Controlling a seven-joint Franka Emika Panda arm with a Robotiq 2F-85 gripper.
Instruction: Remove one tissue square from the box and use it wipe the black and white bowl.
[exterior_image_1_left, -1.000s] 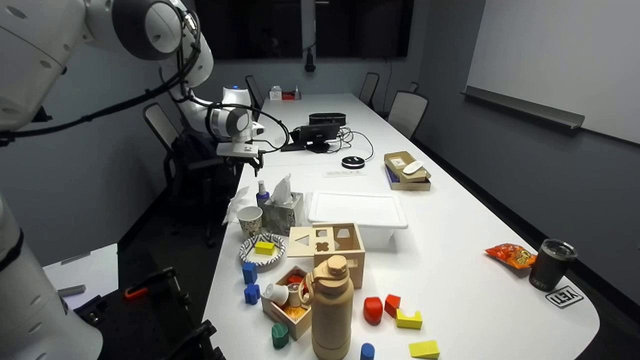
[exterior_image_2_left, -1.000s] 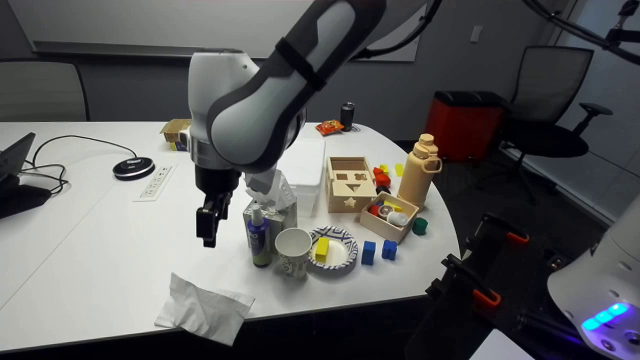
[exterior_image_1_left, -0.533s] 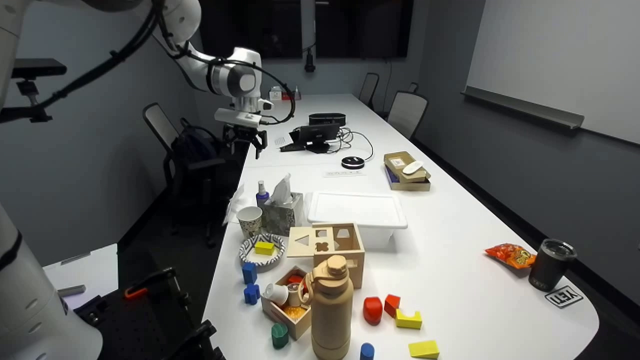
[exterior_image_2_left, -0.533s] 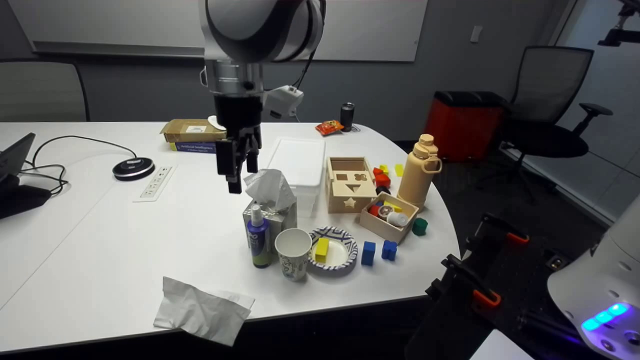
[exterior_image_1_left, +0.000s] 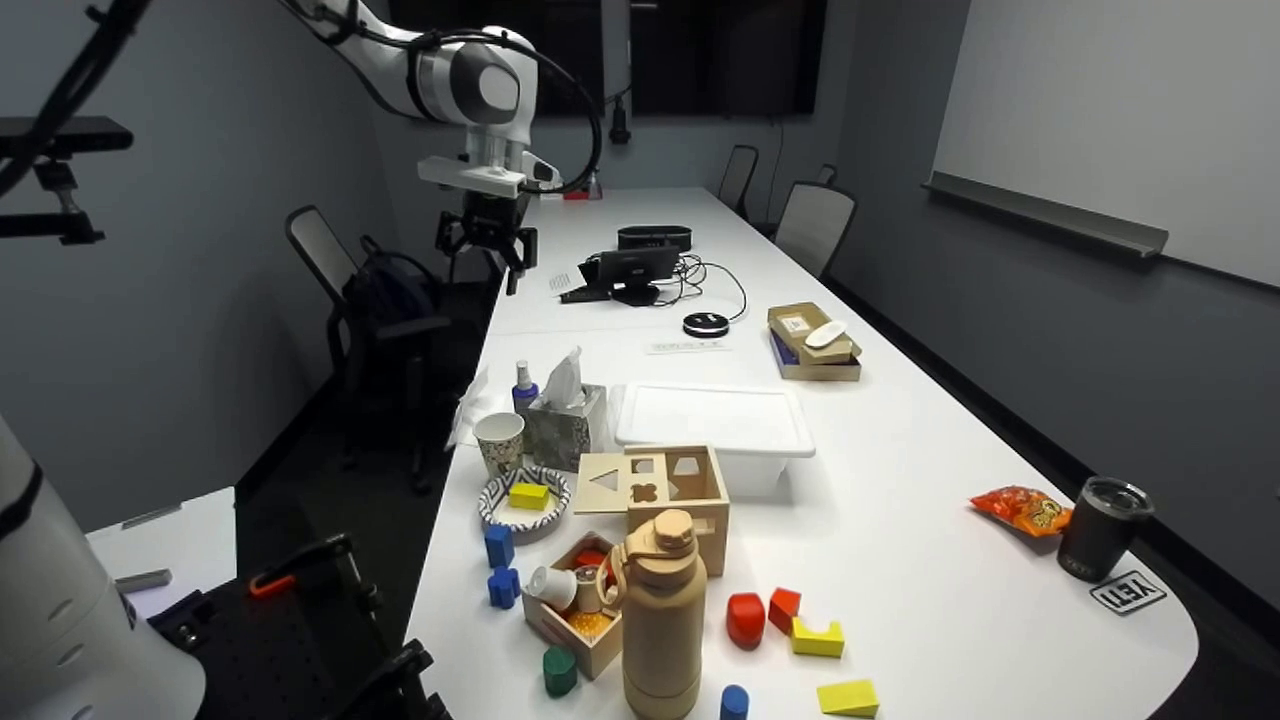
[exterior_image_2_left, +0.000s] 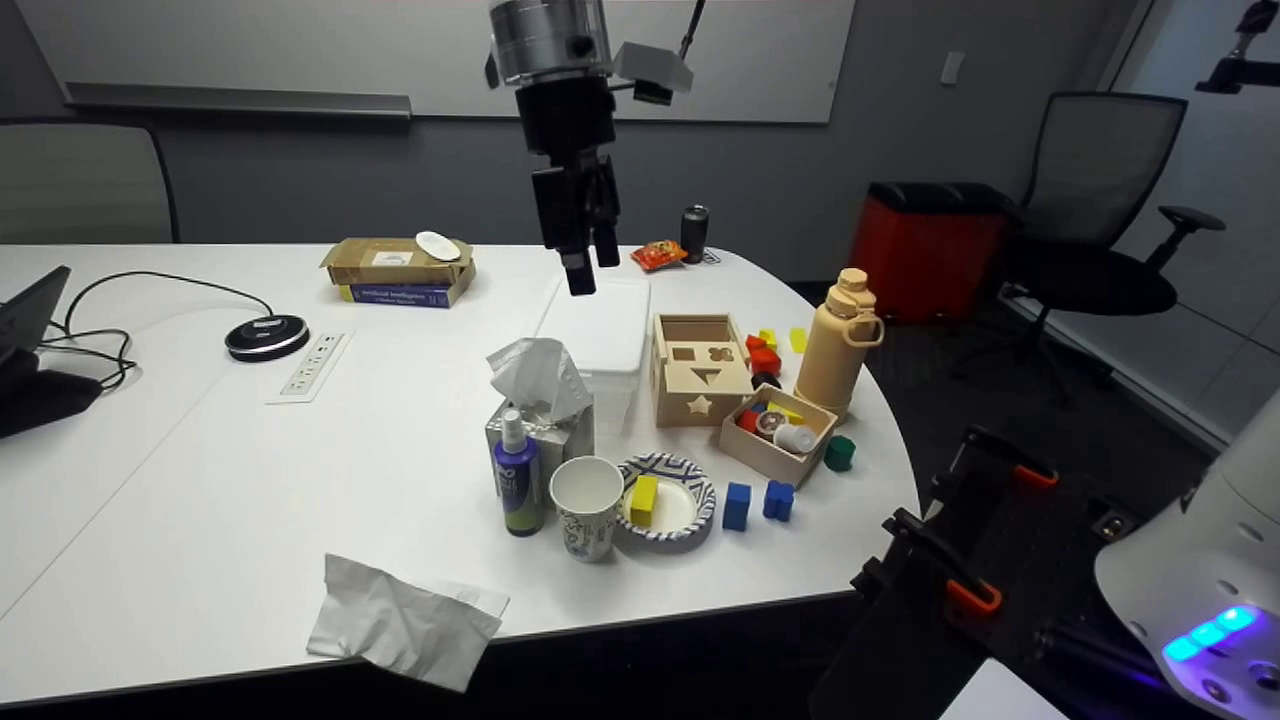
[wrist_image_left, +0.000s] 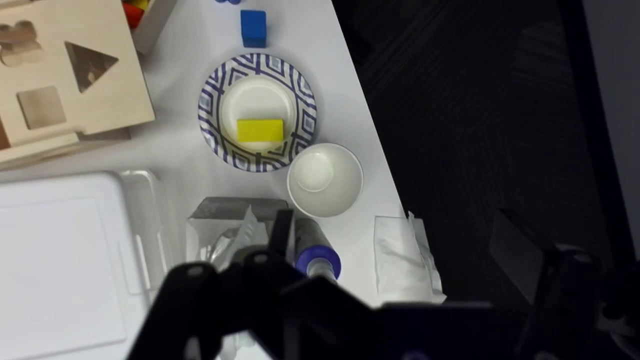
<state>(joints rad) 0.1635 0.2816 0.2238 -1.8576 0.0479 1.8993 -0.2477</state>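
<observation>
The tissue square (exterior_image_2_left: 400, 620) lies crumpled on the table's near edge, part hanging over, in an exterior view. It also shows in the wrist view (wrist_image_left: 402, 255). The grey patterned tissue box (exterior_image_2_left: 572, 447) stands behind a spray bottle, with white tissue poking from its top. The dark-and-white patterned bowl (exterior_image_2_left: 688, 505) sits upright beside a paper cup and holds a yellow block (wrist_image_left: 260, 130). My gripper (exterior_image_1_left: 482, 275) is open and empty, raised high above the table. In the wrist view its fingers (wrist_image_left: 395, 225) are wide apart, the tissue square far below between them.
A purple spray bottle (exterior_image_2_left: 518, 480) and a paper cup (exterior_image_2_left: 587, 510) stand close to the box and bowl. A lidded plastic bin (exterior_image_1_left: 715, 420), wooden shape box (exterior_image_1_left: 700, 500), small block tray (exterior_image_2_left: 775, 450), and tall tan bottle (exterior_image_1_left: 665, 620) are nearby. Blue blocks (exterior_image_2_left: 736, 507) lie beside the bowl.
My open gripper has risen well away from the table and shifted right in an exterior view. The tissue square's corner has shifted slightly; the box and bowl have not moved.
</observation>
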